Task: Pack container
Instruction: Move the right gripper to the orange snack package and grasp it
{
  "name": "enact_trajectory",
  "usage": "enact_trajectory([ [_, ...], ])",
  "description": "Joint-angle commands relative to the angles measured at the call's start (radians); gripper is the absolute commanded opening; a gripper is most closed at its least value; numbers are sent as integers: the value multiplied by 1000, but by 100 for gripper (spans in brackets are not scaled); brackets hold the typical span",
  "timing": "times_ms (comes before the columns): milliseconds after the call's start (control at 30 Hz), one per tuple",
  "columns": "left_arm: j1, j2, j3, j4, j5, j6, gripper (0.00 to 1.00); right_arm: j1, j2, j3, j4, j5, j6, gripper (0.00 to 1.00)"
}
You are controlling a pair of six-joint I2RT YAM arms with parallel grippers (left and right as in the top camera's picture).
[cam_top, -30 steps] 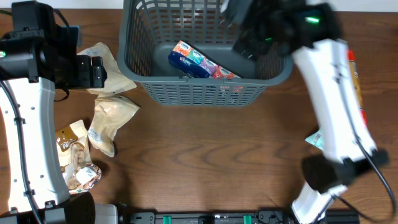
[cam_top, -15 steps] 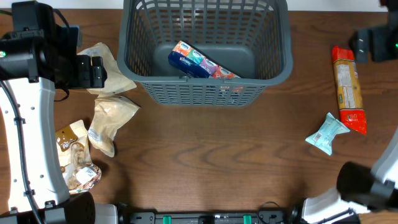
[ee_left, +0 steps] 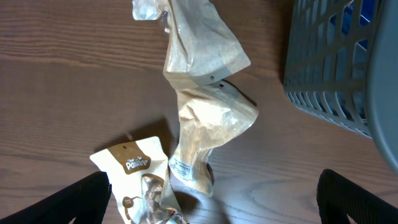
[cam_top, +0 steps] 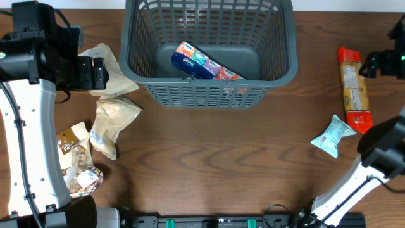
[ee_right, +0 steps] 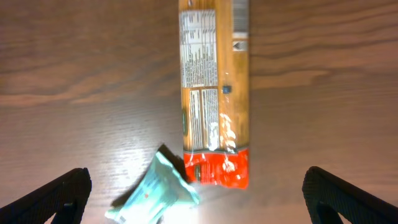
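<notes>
Container (cam_top: 209, 95) btwn left fingers (ee_left: 87, 199), right fingers (ee_right: 56, 196); untouched.

The left arm (cam_top: 35, 145) is rising from the near table edge, left of the container (cam_top: 209, 95). Its black wrist is lying level with the container's left wall and pointing toward it, while the left gripper (ee_left: 214, 196) is facing down with its fingers (ee_left: 87, 199) spread wide, clasping nothing. The right arm (cam_top: 342, 190) is bending up from the near edge well right of the container, its dark elbow partly cut by the frame's side, and the right gripper (ee_right: 196, 190) is hovering out beyond the container's right wall, fingers (ee_right: 62, 193) splayed wide and gripping nothing.
</notes>
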Motion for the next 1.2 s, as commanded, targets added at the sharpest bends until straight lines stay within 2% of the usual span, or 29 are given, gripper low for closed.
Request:
enact_trajectory([
  [0, 2, -10, 6, -2, 3, 5, 95, 8, 100, -3, 14, 37, -4, 99],
  [500, 2, -10, 6, 14, 3, -15, 95, 9, 352, -3, 56, 83, 43, 99],
  [833, 2, -10, 6, 13, 3, -26, 95, 9, 419, -3, 68, 101, 90, 98],
  [867, 2, -10, 6, 13, 4, -26, 94, 9, 420, -3, 72, 101, 98, 95],
  [933, 2, -10, 6, 13, 3, -26, 95, 10, 421, -3, 78, 99, 108, 78],
  [1000, 2, -10, 6, 12, 3, -26, 95, 10, 421, -3, 78, 90, 113, 50],
  [1033, 2, -10, 6, 10, 3, -26, 95, 10, 421, -3, 76, 80, 114, 27],
  [1067, 2, -10, 6, 8, 3, -26, 95, 10, 421, -3, 73, 64, 113, 18],
  [1167, 2, -10, 6, 3, 3, -26, 94, 11, 420, -3, 60, -24, 113, 9],
])
